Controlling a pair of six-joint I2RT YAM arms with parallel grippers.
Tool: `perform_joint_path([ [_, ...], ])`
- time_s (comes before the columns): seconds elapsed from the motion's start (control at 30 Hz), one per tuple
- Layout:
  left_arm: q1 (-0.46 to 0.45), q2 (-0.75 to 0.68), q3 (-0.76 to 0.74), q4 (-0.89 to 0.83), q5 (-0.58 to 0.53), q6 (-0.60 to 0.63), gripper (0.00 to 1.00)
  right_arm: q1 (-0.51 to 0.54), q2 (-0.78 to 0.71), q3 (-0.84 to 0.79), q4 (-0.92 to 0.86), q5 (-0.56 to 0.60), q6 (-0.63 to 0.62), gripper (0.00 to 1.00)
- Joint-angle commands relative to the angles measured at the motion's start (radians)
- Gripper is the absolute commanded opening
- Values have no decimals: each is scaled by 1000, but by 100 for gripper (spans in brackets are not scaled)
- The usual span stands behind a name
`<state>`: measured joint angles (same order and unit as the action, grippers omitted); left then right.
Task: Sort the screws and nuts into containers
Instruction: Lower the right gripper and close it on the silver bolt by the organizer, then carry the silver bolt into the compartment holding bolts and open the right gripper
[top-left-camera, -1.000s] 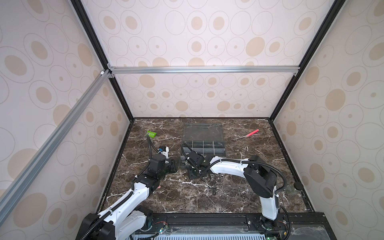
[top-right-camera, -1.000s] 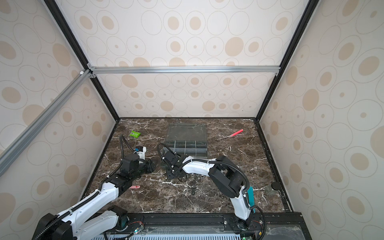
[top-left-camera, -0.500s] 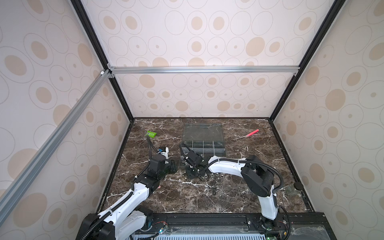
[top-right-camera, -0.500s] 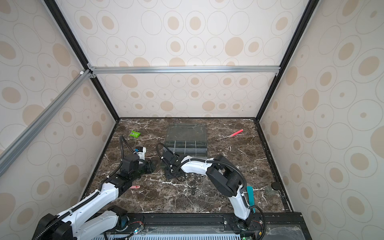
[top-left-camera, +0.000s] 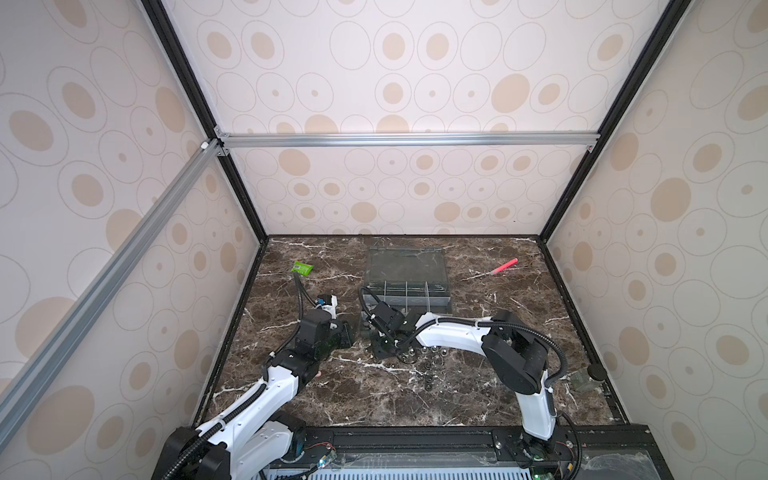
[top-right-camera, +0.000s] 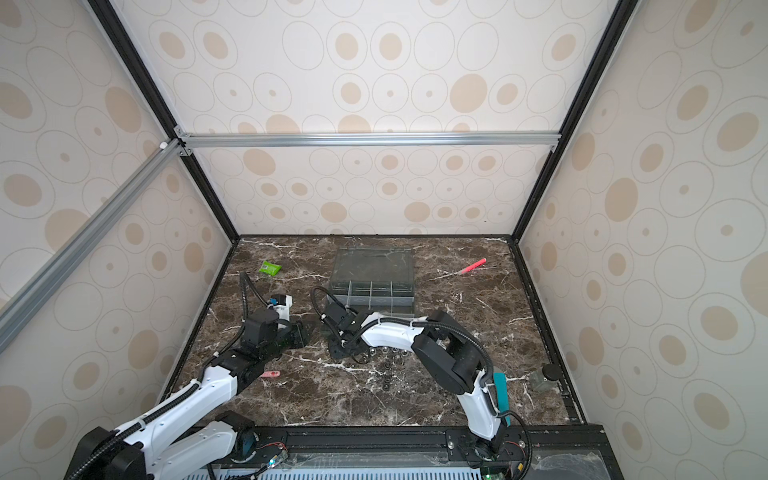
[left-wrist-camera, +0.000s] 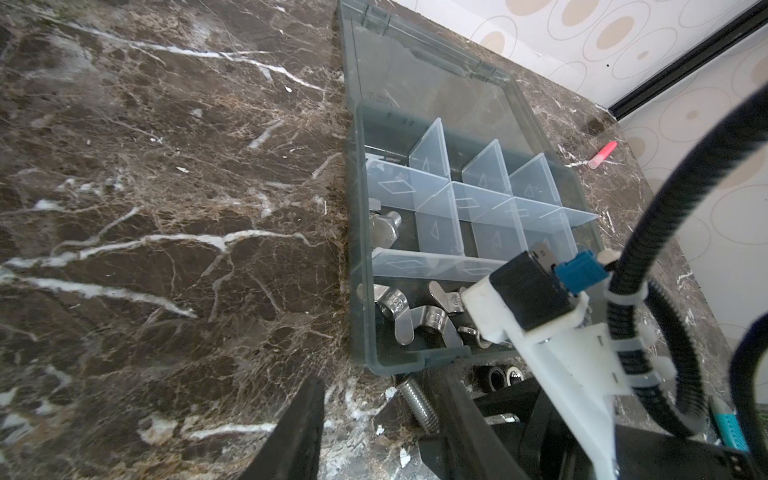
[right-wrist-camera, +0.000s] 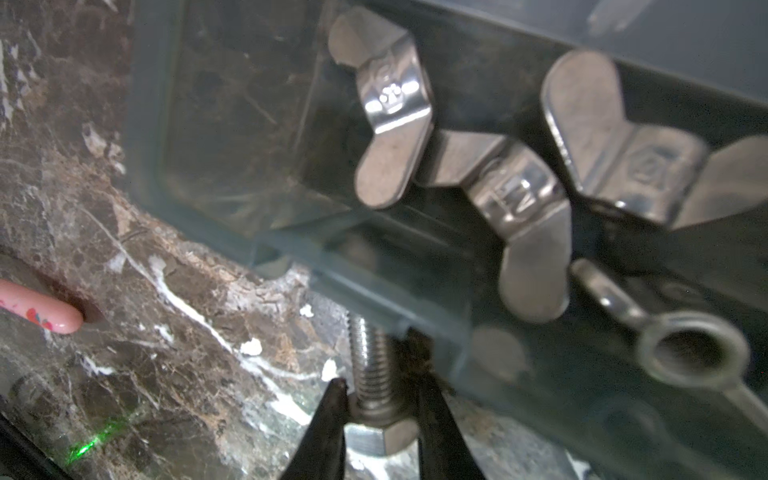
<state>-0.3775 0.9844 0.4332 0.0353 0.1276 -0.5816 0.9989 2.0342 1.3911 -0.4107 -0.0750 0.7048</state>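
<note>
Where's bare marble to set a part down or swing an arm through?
Bare: the strip between organizer box and red pen; the gap between green packet and box; the near band between loose nuts and front rail. Crowded: the box's near-left corner, where left tool, right tool with its screw, and nuts bunch.

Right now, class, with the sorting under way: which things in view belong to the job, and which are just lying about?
Belong to the job:
- organizer box
- wing nuts in one cell
- screw held by the right gripper
- loose nuts outside the box

Lying about:
- red pen
- green packet
- pink stick
- small bottle
</note>
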Motion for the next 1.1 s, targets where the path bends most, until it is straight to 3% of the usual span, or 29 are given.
perform_joint_path([
  [0.0, 8, -16, -1, 2, -17, -17, 45, 37, -37, -12, -27, -9, 10, 23],
  [0.27, 9, -34, -2, -15, -35, -8, 46, 62, -104, -11, -48, 12, 0, 23],
  [0.57, 16, -82, -10, -39, -47, -6, 46, -1, -125, 161, -130, 122, -117, 23],
  [1.07, 20, -136, -42, -45, -45, -20, 46, -129, 111, 474, -173, 139, -152, 23],
])
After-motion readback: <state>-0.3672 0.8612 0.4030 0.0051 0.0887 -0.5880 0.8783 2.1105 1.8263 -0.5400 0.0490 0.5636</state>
